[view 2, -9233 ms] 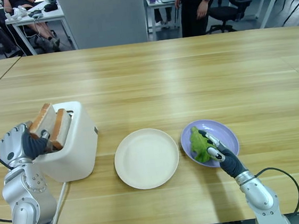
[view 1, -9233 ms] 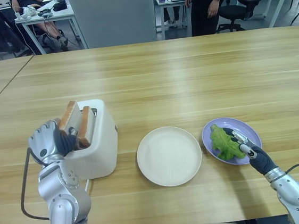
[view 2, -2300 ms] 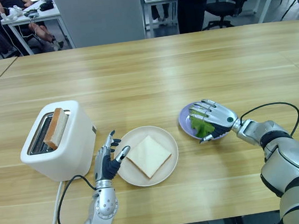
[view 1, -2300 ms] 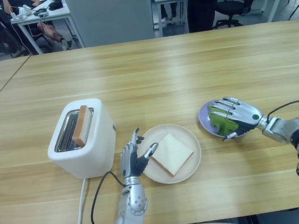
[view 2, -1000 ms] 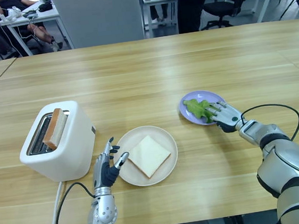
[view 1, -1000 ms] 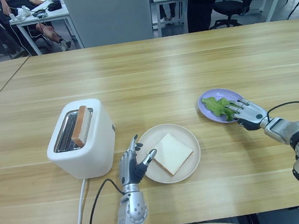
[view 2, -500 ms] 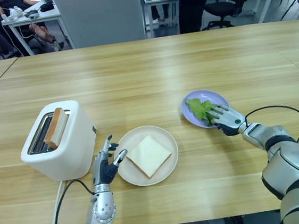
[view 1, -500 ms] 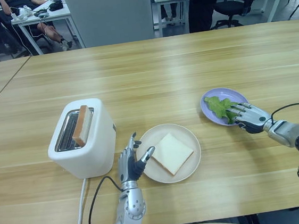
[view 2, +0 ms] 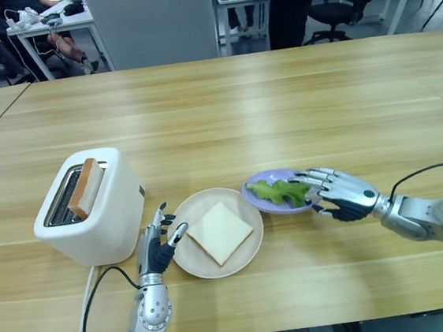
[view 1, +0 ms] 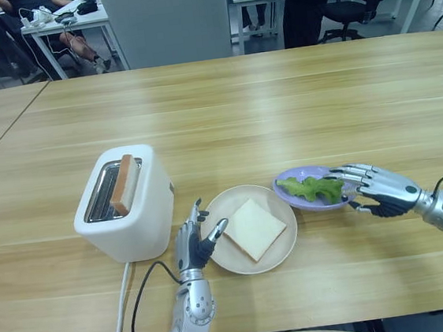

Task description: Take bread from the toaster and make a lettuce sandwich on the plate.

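Note:
A white toaster [view 1: 123,212] stands at the left with one bread slice [view 1: 123,184] upright in its slot. To its right lies a cream plate [view 1: 233,201] with a second slice of bread [view 1: 253,228] flat on it. A purple plate [view 1: 317,170] holding green lettuce [view 1: 312,189] sits against the cream plate's right rim, slightly tilted. My right hand [view 1: 380,192] grips the purple plate's right edge, fingers over the rim and thumb below. At the cream plate's left edge my left hand [view 1: 195,245] stands upright and open, holding nothing.
The toaster's white cable [view 1: 140,293] runs down to the table's near edge beside my left forearm. The wooden table [view 1: 278,104] stretches far behind the plates. People and office desks are in the room beyond.
My right hand has drawn the purple plate with the lettuce left and nearer, up against the cream plate. The left hand and one bread slice have moved from the toaster to the cream plate; the toaster has stayed put.

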`<action>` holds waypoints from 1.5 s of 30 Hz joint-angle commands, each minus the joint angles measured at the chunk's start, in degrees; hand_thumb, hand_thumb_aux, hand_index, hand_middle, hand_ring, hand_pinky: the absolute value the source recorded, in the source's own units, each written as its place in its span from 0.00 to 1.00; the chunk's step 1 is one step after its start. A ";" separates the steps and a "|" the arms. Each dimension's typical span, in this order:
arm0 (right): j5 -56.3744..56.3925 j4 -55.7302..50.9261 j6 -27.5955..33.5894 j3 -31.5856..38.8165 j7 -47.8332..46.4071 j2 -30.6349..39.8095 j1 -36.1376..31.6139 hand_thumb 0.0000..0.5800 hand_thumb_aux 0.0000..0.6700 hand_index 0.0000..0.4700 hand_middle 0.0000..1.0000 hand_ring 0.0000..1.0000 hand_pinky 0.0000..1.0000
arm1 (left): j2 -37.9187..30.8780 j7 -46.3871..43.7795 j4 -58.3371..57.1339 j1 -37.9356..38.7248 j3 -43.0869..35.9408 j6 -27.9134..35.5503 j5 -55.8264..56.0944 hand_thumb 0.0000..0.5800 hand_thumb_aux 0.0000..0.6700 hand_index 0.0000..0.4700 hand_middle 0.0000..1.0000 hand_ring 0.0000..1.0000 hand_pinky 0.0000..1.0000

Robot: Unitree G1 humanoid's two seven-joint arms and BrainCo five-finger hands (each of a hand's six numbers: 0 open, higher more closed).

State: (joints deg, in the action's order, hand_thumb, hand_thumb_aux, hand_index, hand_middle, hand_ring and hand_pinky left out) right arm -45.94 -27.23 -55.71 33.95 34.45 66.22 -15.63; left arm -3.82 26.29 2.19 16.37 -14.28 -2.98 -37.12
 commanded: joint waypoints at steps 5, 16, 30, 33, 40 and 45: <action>-3.34 7.17 1.41 -6.49 -8.29 3.83 12.14 1.00 1.00 0.98 0.00 0.00 0.00 | -0.44 0.22 -0.72 0.41 1.47 -0.31 1.23 0.00 0.00 0.00 0.35 0.35 0.35; -9.20 -6.89 3.63 -5.91 -12.14 -4.64 1.97 1.00 1.00 0.98 0.00 0.00 0.00 | -0.71 0.99 -0.28 1.94 2.43 -0.49 1.14 0.00 0.00 0.00 0.35 0.35 0.35; -18.81 -20.32 10.72 -2.02 -3.02 -4.60 -5.53 1.00 1.00 0.98 0.00 0.00 0.00 | -1.62 0.80 -0.07 2.66 2.86 -0.85 1.38 0.00 0.00 0.00 0.35 0.35 0.35; -20.36 -22.79 10.82 -0.84 -0.28 -3.79 -6.19 1.00 1.00 0.98 0.00 0.00 0.00 | -1.69 0.86 0.25 3.09 3.05 -0.80 1.39 0.00 0.00 0.00 0.34 0.34 0.34; -22.62 -26.75 9.73 2.12 3.91 -3.86 -8.90 1.00 1.00 0.98 0.00 0.00 0.00 | -1.07 1.55 -0.42 3.27 3.04 -1.01 1.48 0.00 0.00 0.00 0.35 0.35 0.35; -21.51 -28.17 6.94 2.62 5.84 -2.95 -8.99 0.00 0.00 0.00 0.00 0.00 0.00 | -1.25 1.34 -1.07 2.61 3.27 -1.20 1.69 0.00 0.00 0.00 0.34 0.34 0.34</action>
State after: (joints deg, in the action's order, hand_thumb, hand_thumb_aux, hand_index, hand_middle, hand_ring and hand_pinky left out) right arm -67.76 -54.61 -47.27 35.76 39.61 62.22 -24.46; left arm -5.00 27.81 2.21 19.10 -11.29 -4.17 -35.98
